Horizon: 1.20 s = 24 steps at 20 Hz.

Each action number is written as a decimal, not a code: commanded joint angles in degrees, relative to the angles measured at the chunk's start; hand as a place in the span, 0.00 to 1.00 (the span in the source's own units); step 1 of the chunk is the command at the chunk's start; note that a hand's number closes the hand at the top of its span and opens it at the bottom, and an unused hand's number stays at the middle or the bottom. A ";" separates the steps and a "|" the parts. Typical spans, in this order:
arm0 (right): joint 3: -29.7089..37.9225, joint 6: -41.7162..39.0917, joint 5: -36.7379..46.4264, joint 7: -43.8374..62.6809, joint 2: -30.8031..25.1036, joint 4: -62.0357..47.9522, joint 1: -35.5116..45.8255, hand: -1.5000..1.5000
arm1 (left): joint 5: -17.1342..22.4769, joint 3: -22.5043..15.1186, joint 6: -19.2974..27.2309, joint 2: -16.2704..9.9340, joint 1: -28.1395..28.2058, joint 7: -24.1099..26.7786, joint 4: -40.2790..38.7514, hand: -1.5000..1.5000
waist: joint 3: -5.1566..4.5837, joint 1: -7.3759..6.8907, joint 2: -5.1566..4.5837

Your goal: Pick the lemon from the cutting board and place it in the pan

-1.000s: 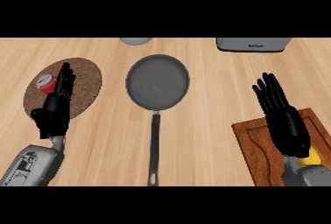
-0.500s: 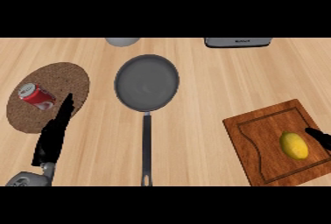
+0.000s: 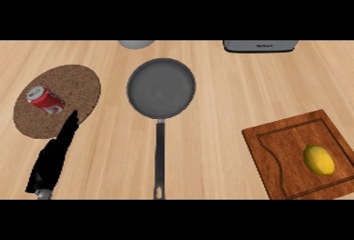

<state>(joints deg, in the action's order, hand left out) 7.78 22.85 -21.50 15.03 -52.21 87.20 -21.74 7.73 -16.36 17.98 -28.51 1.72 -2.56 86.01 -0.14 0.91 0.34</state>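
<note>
The black left hand [image 3: 55,157] lay flat with straight fingers, holding nothing, while right of it the round grey pan [image 3: 161,88] held nothing and, farther right, the yellow lemon [image 3: 319,160] sat on the brown wooden cutting board [image 3: 283,154].

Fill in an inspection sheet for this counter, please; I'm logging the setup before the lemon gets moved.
Surface: wooden counter, light grain.
Job's things: lemon lying on the cutting board at the right; pan in the middle, nothing in it, handle pointing toward the robot.
Clutter: red can upright on a round cork mat; grey appliance and a grey round object at the far edge.
Hands: left hand at lower left, fingers straight; right hand not in view.
Cables: nothing seen.
Surroundings: nothing seen.
</note>
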 commanded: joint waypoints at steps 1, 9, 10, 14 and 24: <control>-1.06 -6.62 0.05 7.13 -6.19 4.70 -1.26 0.00 | -1.47 -0.53 0.14 0.35 -0.10 -1.52 0.63 0.50 | 0.05 -0.65 -0.27; -3.19 -19.92 -3.20 16.99 -11.59 4.91 9.68 0.00 | -0.94 1.51 -2.86 -1.59 0.17 -4.57 5.60 0.50 | 0.15 -1.93 -0.43; -4.63 -17.87 -1.69 20.08 -10.15 7.21 10.12 0.00 | -3.88 -0.96 0.79 2.39 1.96 -3.38 5.03 0.50 | 0.13 -1.65 -0.39; -5.89 -22.71 -3.01 28.98 -12.03 4.23 18.51 0.00 | -2.54 1.66 -3.15 0.63 -1.85 -5.81 4.29 0.50 | 0.13 -1.92 -0.52; -17.02 -30.95 2.69 38.68 -5.13 0.71 28.82 0.00 | -2.79 3.67 -5.30 1.85 1.47 -4.34 4.26 0.50 | 0.12 -1.93 -0.45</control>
<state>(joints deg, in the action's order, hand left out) -5.28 -5.42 -20.98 50.15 -59.48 88.16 4.74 4.44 -13.74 13.73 -26.70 1.80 -6.91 90.26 -0.02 -1.11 -0.16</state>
